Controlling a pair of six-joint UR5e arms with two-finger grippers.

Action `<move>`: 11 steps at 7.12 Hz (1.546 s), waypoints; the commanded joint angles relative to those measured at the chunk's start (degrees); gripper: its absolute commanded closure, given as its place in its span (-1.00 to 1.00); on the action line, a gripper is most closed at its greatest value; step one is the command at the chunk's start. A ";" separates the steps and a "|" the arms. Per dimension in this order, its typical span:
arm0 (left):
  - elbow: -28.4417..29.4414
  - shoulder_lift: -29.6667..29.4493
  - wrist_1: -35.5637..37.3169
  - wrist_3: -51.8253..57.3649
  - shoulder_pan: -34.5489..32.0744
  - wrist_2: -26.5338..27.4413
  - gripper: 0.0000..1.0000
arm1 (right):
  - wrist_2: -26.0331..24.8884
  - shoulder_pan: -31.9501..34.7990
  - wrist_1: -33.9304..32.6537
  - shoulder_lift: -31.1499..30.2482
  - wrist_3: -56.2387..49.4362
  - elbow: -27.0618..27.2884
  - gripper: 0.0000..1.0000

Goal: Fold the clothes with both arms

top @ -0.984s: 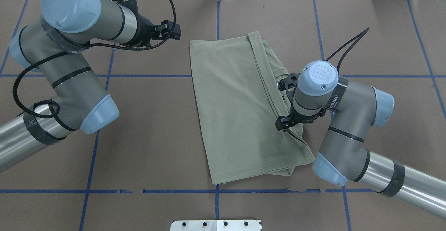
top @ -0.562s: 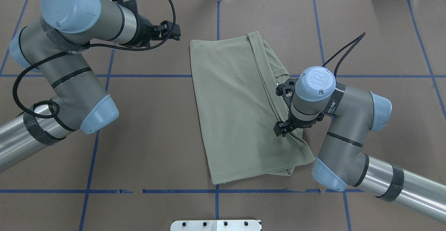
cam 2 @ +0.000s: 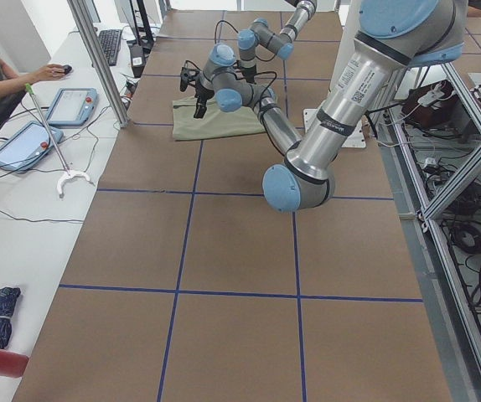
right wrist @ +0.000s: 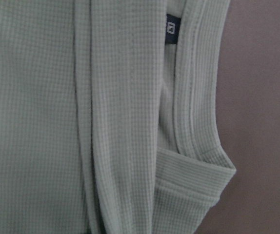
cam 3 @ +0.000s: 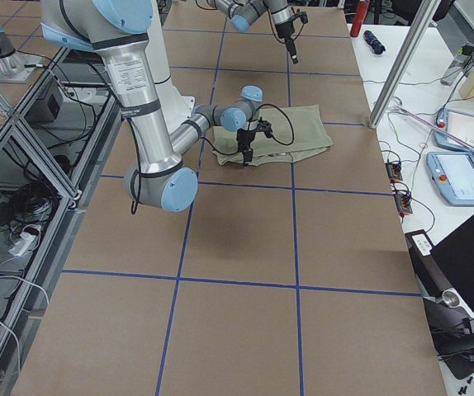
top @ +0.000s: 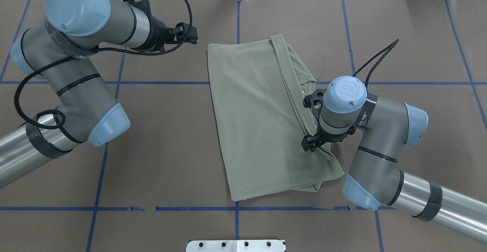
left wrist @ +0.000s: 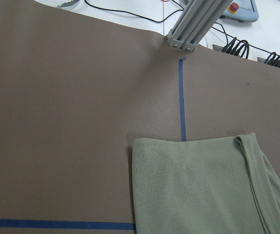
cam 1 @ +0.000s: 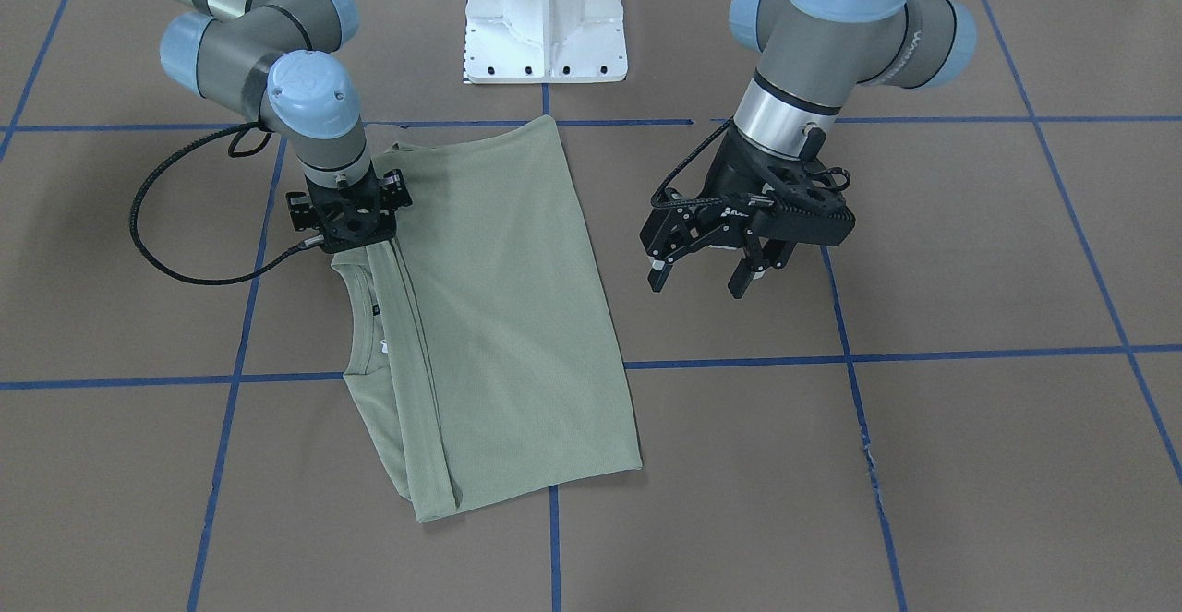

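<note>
Shirt (cam 1: 499, 317), sage-green knit, lies folded in a long panel mid-worktop (cam 1: 923, 455), collar and black label (cam 1: 376, 309) showing along the robot's right edge. Our right hand (cam 1: 346, 224) sits low over that edge; its grip is open. Our left hand (cam 1: 697, 284) hangs beside the shirt, spread wide.
</note>
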 commanded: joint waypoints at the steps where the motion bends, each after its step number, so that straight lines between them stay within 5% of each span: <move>1: 0.06 -0.09 -0.09 -0.10 0.00 -0.01 -1.00 | 0.00 1.66 0.00 -0.39 -1.36 -0.10 -1.00; 7: -0.03 -0.09 -0.09 -0.19 0.00 0.08 -1.00 | 1.05 7.98 0.00 -1.63 -7.34 -2.92 -1.00; 11: -0.38 0.17 0.00 0.25 -0.09 -0.01 -1.00 | 5.01 9.41 0.09 10.65 -6.38 -8.86 -1.00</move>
